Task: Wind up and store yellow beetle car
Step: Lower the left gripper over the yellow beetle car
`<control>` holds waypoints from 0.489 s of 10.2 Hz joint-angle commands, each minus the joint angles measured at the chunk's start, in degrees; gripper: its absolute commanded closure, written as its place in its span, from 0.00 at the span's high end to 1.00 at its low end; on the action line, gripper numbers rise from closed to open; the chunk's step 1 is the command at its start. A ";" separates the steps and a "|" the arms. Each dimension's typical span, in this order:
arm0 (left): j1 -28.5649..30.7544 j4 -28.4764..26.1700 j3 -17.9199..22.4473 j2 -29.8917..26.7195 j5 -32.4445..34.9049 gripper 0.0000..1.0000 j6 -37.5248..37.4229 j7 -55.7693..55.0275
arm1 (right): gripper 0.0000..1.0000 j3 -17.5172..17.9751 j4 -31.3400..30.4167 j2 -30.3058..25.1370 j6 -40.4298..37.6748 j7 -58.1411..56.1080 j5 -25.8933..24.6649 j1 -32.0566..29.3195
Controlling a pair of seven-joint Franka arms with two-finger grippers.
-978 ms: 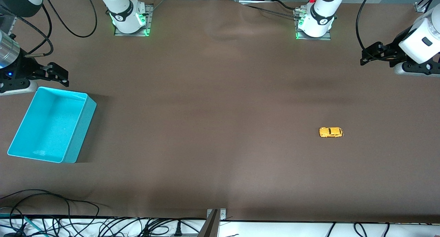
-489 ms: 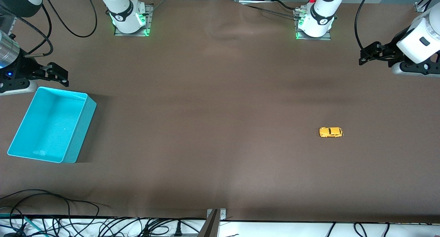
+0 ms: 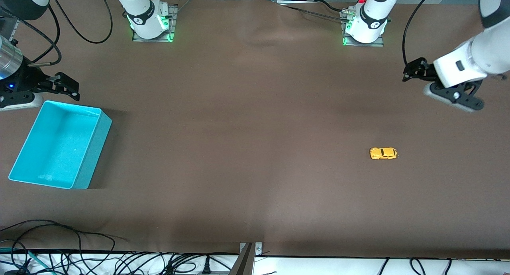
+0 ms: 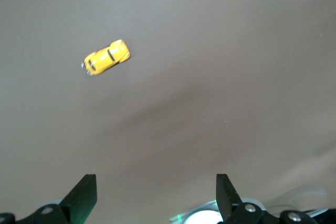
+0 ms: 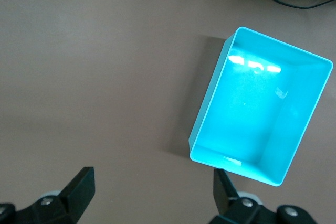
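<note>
The yellow beetle car (image 3: 383, 153) sits on its wheels on the bare brown table (image 3: 247, 139), toward the left arm's end and somewhat nearer the front camera's edge than the middle of the table. Nothing touches it. In the left wrist view the car (image 4: 106, 57) shows small and well apart from the fingers.

Judging by how things lie, the task is at its very start. The car has not been gripped, so the winding up is not yet done, and the storing is not done either: the turquoise bin (image 3: 93, 147) stands empty near the table's edge at the right arm's end, well apart from the car. Both steps are left, and then the car must cross nearly the whole length of the table to reach the bin.

The left gripper (image 3: 412, 71) hangs in the air over the table near the edge at the left arm's end, over ground farther from the front camera than the car. Its fingers (image 4: 84, 195) are spread wide and hold nothing; bare table and part of a white arm's base show between them. It appears to be the arm meant for the pick, since the car lies at its end.

The right gripper (image 3: 65, 85) waits over the table just beside the bin's rim that is farthest from the front camera. Its fingers (image 5: 81, 184) are also spread wide and empty, and its wrist view looks down into the bin (image 5: 310, 129).
</note>
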 commanded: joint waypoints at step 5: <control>3.38 1.92 0.43 14.92 -0.16 1.00 13.60 45.86 | 1.00 -0.01 1.54 0.58 -1.28 -0.59 -0.47 -0.08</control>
